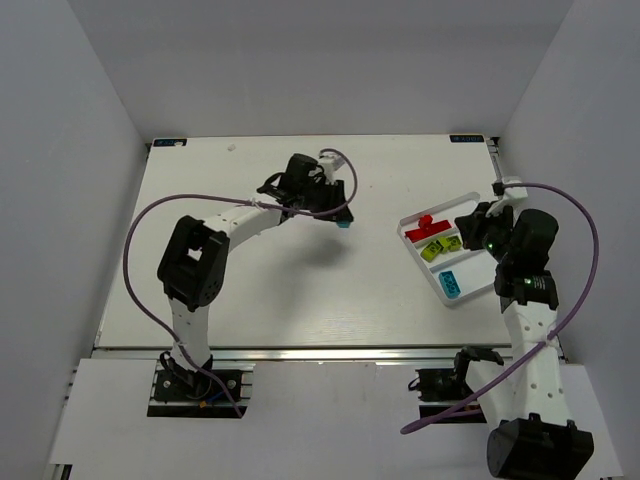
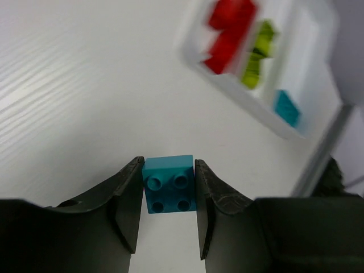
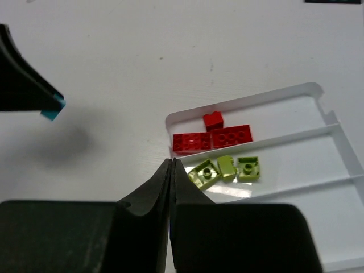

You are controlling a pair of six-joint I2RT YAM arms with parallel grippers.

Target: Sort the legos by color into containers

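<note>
**Fingers (image 2: 126, 199) of the left gripper (image 2: 168, 170) pinching a cyan lego (image 2: 168, 192)**

The two dark fingers clamp the brick by its opposite side walls, with its four-circle face toward my wrist camera. It appears to hang above the table (image 2: 68, 85), well apart from the tray (image 1: 472, 272). I judge it light, rigid and smooth-sided. The flat walls are therefore the right hold, and a corner grip could let it twist out. The right gripper (image 3: 171, 170) is empty, its fingers pressed together, at the tray's edge. Red legos (image 3: 213, 138) lie in the far compartment, lime legos (image 3: 227, 169) in the middle and one cyan piece (image 1: 450, 286) in the near.
</note>
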